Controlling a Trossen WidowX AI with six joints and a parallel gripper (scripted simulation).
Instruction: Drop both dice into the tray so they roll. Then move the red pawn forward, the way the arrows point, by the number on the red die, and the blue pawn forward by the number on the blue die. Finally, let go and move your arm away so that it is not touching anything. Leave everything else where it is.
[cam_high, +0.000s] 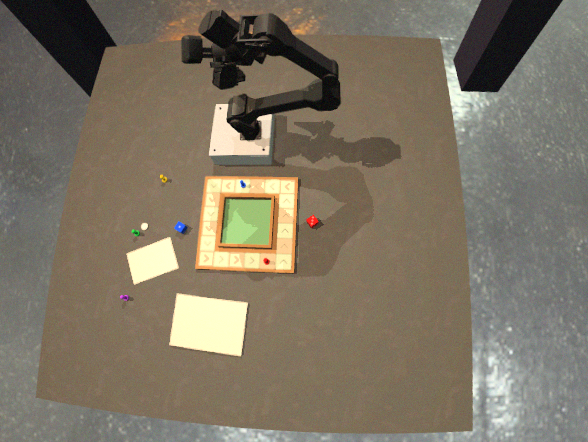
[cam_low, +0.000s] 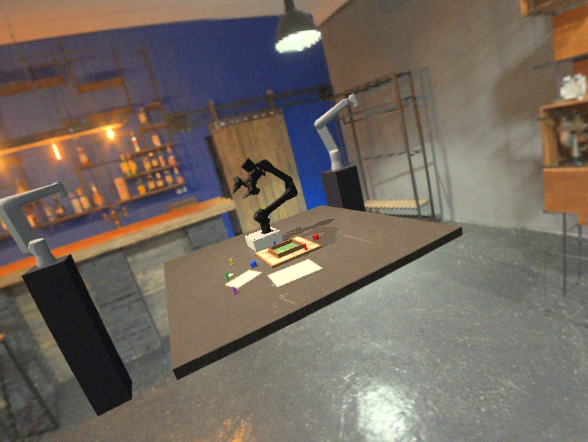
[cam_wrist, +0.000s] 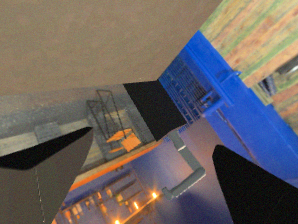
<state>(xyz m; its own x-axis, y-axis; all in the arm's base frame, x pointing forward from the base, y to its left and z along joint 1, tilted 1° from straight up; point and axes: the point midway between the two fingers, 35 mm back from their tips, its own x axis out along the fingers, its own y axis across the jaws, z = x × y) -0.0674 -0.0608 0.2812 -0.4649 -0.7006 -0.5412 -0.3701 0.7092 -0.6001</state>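
A red die (cam_high: 312, 221) (cam_low: 315, 237) lies on the table right of the square board (cam_high: 297, 225). A blue die (cam_high: 180, 227) (cam_low: 253, 264) lies left of it. The green-floored tray (cam_high: 220, 220) at the board's centre holds no die. The red pawn (cam_high: 266, 261) (cam_low: 305, 246) stands on the bottom row, one square left of the right corner. The blue pawn (cam_high: 243, 184) (cam_low: 274, 243) stands on the top row, third square from the left. Arrows run right along the bottom, up the right side, left along the top. My gripper (cam_high: 207, 64) (cam_low: 240, 190) (cam_wrist: 154, 142) is open and empty, raised behind the base.
Yellow (cam_high: 164, 178), green (cam_high: 135, 232) and purple (cam_high: 125, 297) pawns stand left of the board, with a white disc (cam_high: 144, 226). Two cream sheets (cam_high: 152, 261) (cam_high: 209, 325) lie left and in front. The white base (cam_high: 225, 142) stands behind the board.
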